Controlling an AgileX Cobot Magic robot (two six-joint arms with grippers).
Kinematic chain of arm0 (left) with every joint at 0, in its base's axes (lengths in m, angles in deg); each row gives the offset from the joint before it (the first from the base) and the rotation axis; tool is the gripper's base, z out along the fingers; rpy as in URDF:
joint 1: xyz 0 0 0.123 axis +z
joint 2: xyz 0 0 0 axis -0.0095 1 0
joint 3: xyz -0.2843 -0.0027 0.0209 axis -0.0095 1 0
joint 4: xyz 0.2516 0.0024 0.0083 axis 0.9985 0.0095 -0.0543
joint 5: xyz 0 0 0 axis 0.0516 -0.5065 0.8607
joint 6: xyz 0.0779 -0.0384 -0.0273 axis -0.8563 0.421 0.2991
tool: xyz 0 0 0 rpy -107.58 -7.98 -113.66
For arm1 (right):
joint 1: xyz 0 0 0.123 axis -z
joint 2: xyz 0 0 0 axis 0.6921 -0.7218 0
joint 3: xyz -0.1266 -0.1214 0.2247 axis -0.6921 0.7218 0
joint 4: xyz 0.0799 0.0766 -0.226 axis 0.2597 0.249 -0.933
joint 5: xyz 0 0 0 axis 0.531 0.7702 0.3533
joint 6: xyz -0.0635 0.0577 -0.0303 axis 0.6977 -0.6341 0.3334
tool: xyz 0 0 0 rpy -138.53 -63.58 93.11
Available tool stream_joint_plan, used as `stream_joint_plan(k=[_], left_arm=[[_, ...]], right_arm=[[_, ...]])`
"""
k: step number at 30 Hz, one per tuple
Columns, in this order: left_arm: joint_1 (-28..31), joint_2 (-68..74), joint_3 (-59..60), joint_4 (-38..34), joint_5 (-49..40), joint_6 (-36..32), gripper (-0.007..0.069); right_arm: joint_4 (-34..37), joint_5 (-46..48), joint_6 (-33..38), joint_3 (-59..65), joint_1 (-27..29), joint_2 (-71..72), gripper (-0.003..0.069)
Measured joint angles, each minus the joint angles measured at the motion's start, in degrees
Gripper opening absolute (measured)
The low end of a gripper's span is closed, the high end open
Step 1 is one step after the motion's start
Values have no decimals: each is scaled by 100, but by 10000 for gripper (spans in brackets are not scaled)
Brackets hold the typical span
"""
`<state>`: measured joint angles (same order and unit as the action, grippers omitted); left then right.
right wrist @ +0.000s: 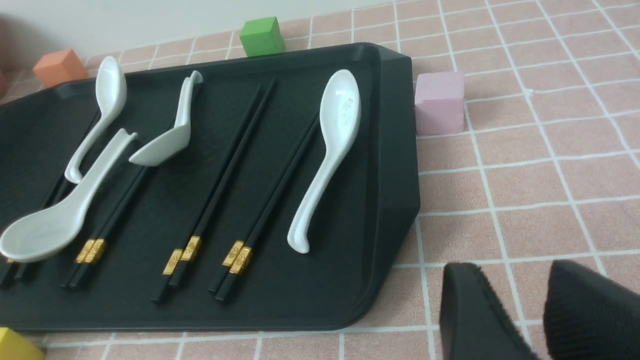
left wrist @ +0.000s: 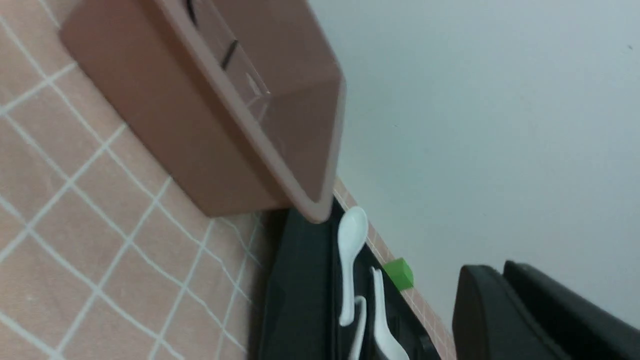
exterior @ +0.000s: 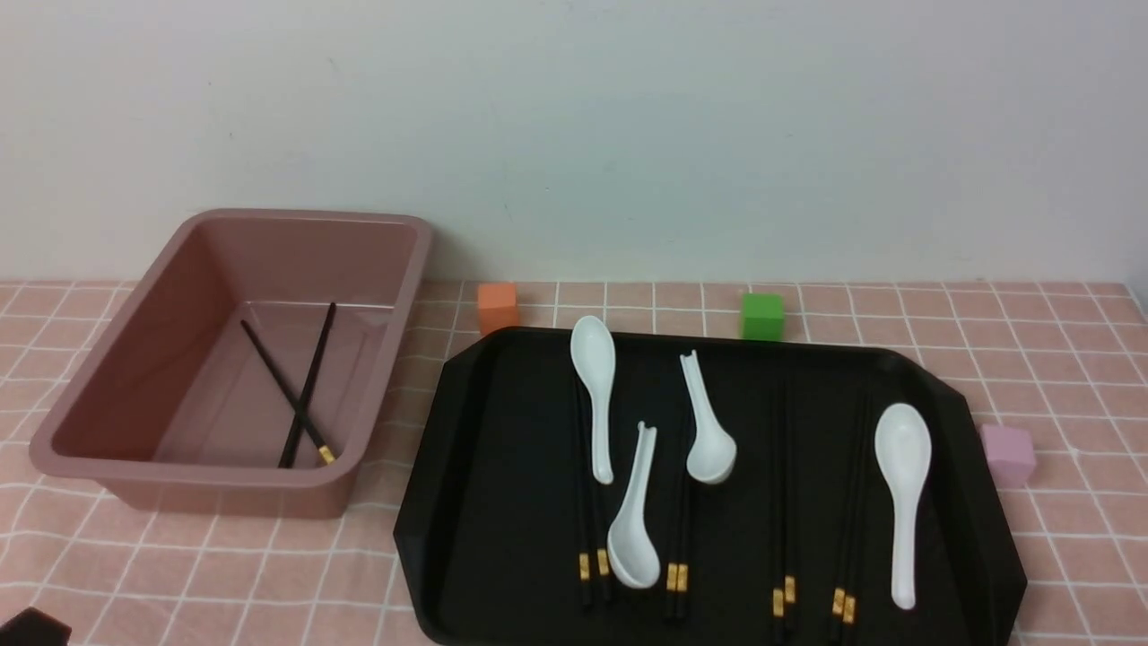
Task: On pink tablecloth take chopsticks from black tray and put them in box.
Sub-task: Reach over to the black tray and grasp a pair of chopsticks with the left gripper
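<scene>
The box (exterior: 117, 359) stands at the left on the pink tablecloth (exterior: 224, 574), and two chopsticks (exterior: 300, 395) lie crossed inside it. To its right, the black tray (exterior: 502, 467) carries several more pairs of chopsticks (exterior: 783, 502) with gold bands, lying among white spoons (exterior: 593, 377). In the left wrist view my left gripper (left wrist: 495, 270) is shut and empty, near the box (left wrist: 200, 130) and the tray's left end (left wrist: 300, 290). My right gripper (right wrist: 512, 267) hangs open and empty over bare cloth, beside the tray's right front corner (right wrist: 385, 175). The nearest chopsticks (right wrist: 275, 185) lie apart from it.
An orange cube (exterior: 497, 307) and a green cube (exterior: 762, 316) sit behind the tray. A pink cube (exterior: 1007, 455) is at its right edge and a yellow cube (right wrist: 15, 345) at its front. A wall closes off the back.
</scene>
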<state>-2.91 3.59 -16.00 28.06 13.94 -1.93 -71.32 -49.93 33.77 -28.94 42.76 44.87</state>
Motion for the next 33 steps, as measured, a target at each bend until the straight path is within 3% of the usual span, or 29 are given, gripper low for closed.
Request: stream_joint_plan(k=[4,9,11,12,18,23,24,27,33], left_arm=[[0,890,-1080,117,-993,-877,-13],[0,3202,-2690,349,-2801,-2317,-13],[0,3706,-2953,374,-3083,-2558,-13],[0,4601,-3362,397,-3412,-2937,-13],[-308,6891,-4196,326,-3397,-3504,-13],[-1618,7984,-4686,728,-2885,-3201,-13],[-2123,8312,-4925,963,-2673,-2810,-13],[-2854,8881,-5486,1488,-2509,-2125,-13],[-3497,9976,-6638,2484,-2598,-982,-13]], right_arm=[[0,0,0,0,0,0,240],[5,0,0,0,0,0,240],[5,0,0,0,0,0,240],[5,0,0,0,0,0,240],[5,0,0,0,0,0,240],[5,0,0,0,0,0,240],[5,0,0,0,0,0,240],[5,0,0,0,0,0,240],[5,0,0,0,0,0,240]])
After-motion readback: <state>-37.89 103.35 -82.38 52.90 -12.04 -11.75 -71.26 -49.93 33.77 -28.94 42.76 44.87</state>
